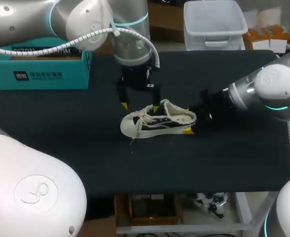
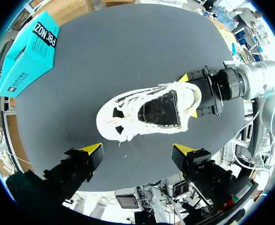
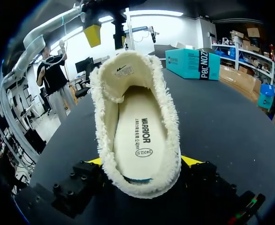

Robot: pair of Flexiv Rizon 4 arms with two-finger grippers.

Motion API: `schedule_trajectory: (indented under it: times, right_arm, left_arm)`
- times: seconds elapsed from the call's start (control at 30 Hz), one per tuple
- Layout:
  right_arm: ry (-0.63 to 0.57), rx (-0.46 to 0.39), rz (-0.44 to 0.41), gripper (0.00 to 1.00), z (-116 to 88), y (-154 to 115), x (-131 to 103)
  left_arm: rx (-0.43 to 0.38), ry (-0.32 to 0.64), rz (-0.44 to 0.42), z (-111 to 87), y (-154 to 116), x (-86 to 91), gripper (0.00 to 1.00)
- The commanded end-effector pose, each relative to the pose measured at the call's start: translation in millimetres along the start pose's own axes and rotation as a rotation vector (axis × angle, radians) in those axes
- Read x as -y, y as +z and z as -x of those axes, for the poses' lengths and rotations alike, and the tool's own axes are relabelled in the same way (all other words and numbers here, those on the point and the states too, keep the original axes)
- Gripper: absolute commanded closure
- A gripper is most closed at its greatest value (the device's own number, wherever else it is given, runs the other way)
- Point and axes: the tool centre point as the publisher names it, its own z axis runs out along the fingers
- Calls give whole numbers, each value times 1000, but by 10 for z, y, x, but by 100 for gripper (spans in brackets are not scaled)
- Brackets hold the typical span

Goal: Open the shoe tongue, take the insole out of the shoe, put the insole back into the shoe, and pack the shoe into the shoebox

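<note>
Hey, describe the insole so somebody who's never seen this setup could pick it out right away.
On the black table, one white lace-up shoe lies in the middle, its heel held by the right gripper. The insole lies flat inside it: a smooth cream pad with dark print, ringed by the shoe's fuzzy lining.

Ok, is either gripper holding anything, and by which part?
Right gripper holds the shoe by its heel, one finger on each side. Left gripper is open above it, holding nothing.
</note>
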Motion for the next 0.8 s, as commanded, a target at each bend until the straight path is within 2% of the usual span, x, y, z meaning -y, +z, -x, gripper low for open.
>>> schedule_trajectory:
  times: [0.03,0.23,0.27,0.3,0.33,0.37,0.47,0.67,0.7,0.73,0.8]
  right_arm:
    - [-2,1,1,100,-39,110,47]
    - [-2,1,1,100,-39,110,47]
    - [-2,1,1,100,-39,110,47]
    - [-2,1,1,100,-39,110,47]
    - [-2,1,1,100,-39,110,47]
    - [-2,1,1,100,-39,110,47]
    - [-2,1,1,100,-39,110,47]
    - [-2,1,1,100,-39,110,47]
    - [-2,1,1,100,-39,110,47]
    - [-2,1,1,100,-39,110,47]
    - [-2,1,1,100,-39,110,47]
  left_arm:
    - [62,-34,22,-188,65,152,0]
    - [88,-88,35,-394,99,306,0]
    - [96,-88,44,-428,113,327,2]
    - [102,-91,52,-462,130,346,7]
    - [117,-104,44,-490,150,362,17]
    - [128,-108,46,-525,174,398,19]
    - [165,-123,51,-597,251,477,34]
    - [225,-146,60,-685,381,527,35]
    - [232,-145,65,-694,398,529,38]
    - [237,-146,66,-698,411,527,50]
    - [245,-146,70,-692,422,515,55]
